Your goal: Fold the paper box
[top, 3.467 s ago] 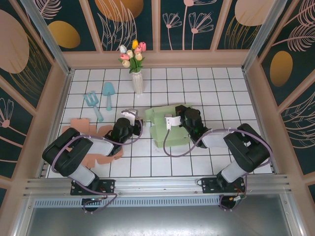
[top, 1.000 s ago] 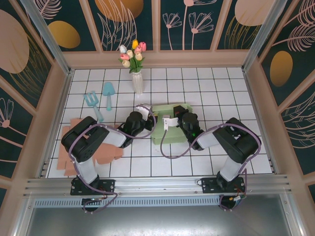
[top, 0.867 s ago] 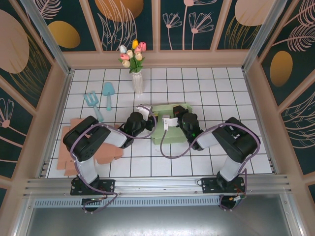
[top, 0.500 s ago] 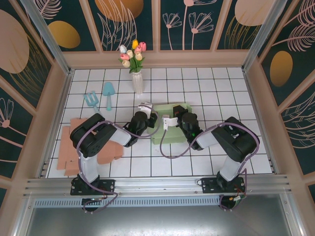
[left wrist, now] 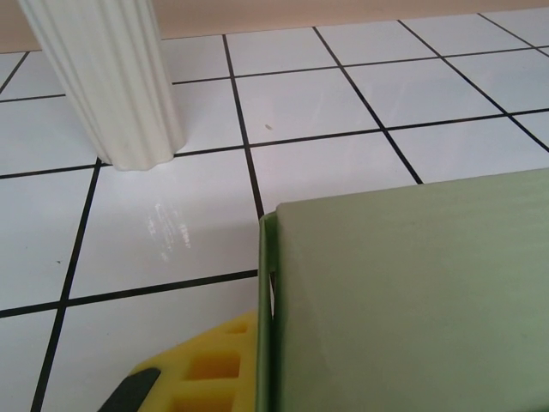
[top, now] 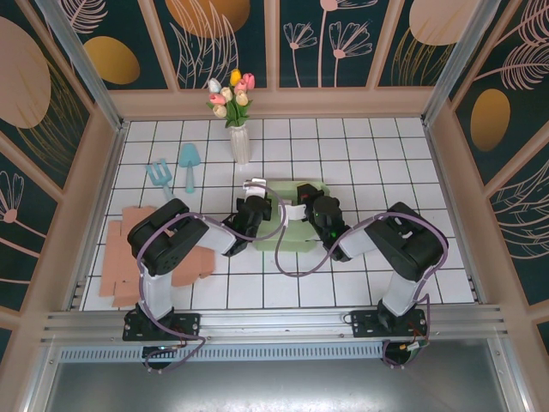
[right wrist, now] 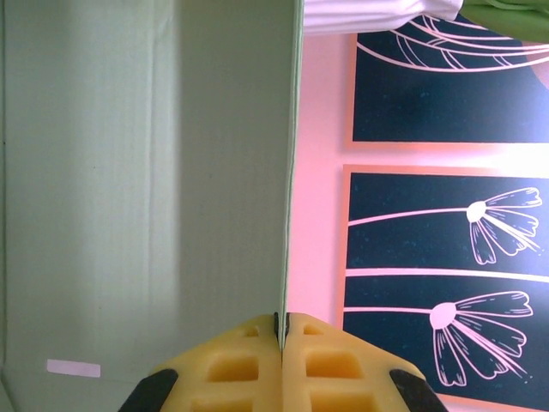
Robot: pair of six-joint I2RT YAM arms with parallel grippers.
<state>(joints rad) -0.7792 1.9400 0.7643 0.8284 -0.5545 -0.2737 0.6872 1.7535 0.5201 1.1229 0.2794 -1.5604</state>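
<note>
Grippers pinching green box at centre of the tiled table (top: 386,154).
Paper box (top: 300,236) sits mid-frame between the arms, and both have it! Left gripper (top: 256,206) is closed on the box's left panel, with one yellow pad (left wrist: 206,378) flat against the green wall. Right gripper (right wrist: 281,330) squeezes a panel edge, its pads pressed together on it. Just beyond the box, upper centre, the ribbed white vase (top: 240,142) stands upright, tulips (top: 232,93) inside. Blue trowel (top: 188,165) and fork (top: 159,177) lie upper left. Flat pink cardboard (top: 116,279) lies at the left, partly covered by the left arm (top: 167,240).
</note>
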